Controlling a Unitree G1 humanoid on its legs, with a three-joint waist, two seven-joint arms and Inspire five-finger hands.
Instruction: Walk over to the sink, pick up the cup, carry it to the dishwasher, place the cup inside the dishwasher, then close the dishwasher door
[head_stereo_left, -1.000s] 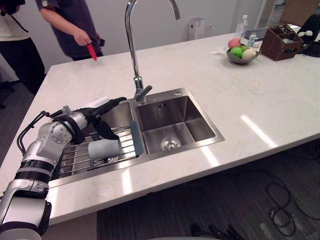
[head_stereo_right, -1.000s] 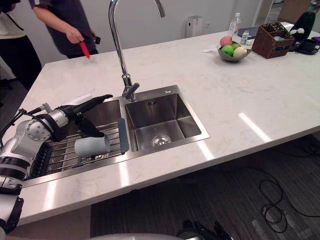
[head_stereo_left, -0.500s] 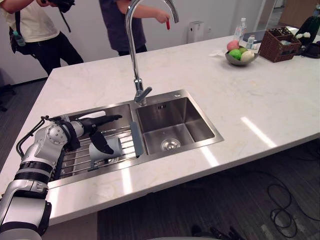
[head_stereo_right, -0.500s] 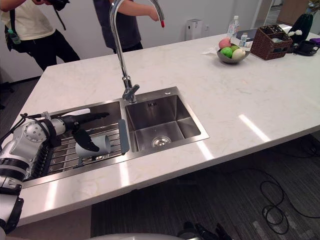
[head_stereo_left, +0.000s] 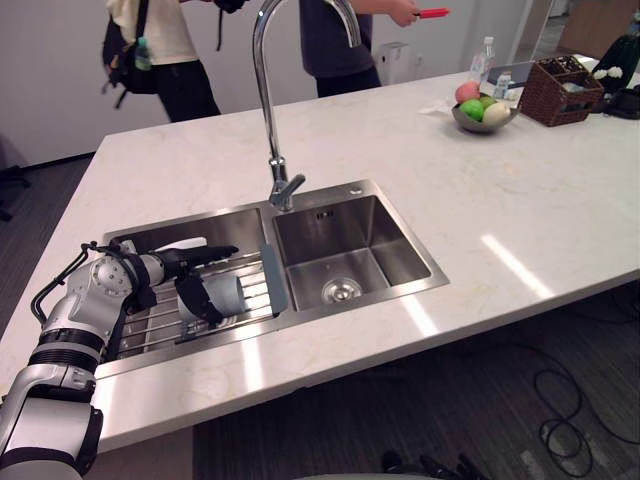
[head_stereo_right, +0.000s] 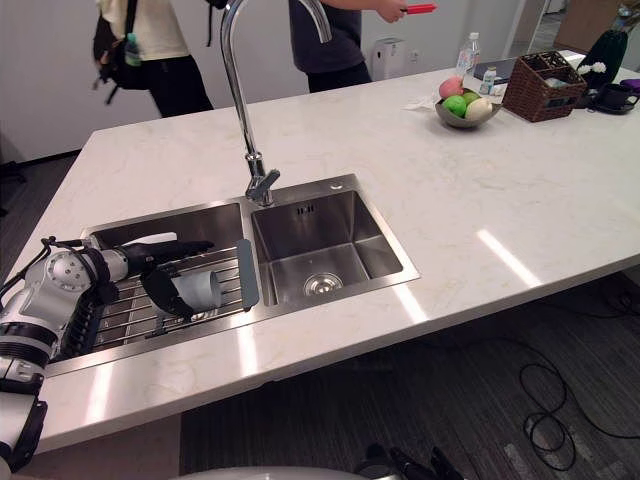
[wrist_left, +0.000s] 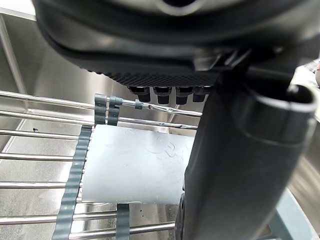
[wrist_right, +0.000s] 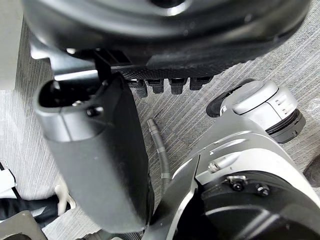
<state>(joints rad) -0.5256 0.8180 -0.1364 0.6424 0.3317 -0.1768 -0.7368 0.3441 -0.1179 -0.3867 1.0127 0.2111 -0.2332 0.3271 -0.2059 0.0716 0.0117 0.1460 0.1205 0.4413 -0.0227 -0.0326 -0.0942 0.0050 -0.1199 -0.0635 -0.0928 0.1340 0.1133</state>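
Descent is the story here — a second ago the left hand (head_stereo_left: 170, 264) hung above the cup (head_stereo_left: 230, 295), and now it has dropped right over it, down in the left basin of the sink (head_stereo_left: 322, 226). The cup lies on its side on the wire rack (head_stereo_left: 150, 322) across that basin, close to the rack's grey end strip (head_stereo_left: 272, 280), and it has not shifted. The hand straddles it: the fingers (head_stereo_left: 215, 250) run straight out over the far side and the thumb (head_stereo_left: 210, 305) hooks down across the near side. In the left wrist view the thumb (wrist_left: 225, 165) stands across one end of the cup (wrist_left: 135, 170). So the hand is spread wide around the cup, not clamped on it; whether the thumb already touches, I cannot tell. Behind the worktop (head_stereo_left: 480, 190) two people (head_stereo_left: 340, 40) have walked along, one now holding a red thing (head_stereo_left: 432, 13) out to the right, well away from the sink. The right hand (wrist_right: 95, 165) hangs low over the floor (wrist_right: 195, 107), fingers relaxed, holding nothing. That puts us at the very start of the pick-up: I'd expect the fingers to curl in and pin the cup against the thumb before any lift — and a round cup on rods could roll if the squeeze comes off-centre. Carrying it, loading the dishwasher and shutting the door are all still to come.
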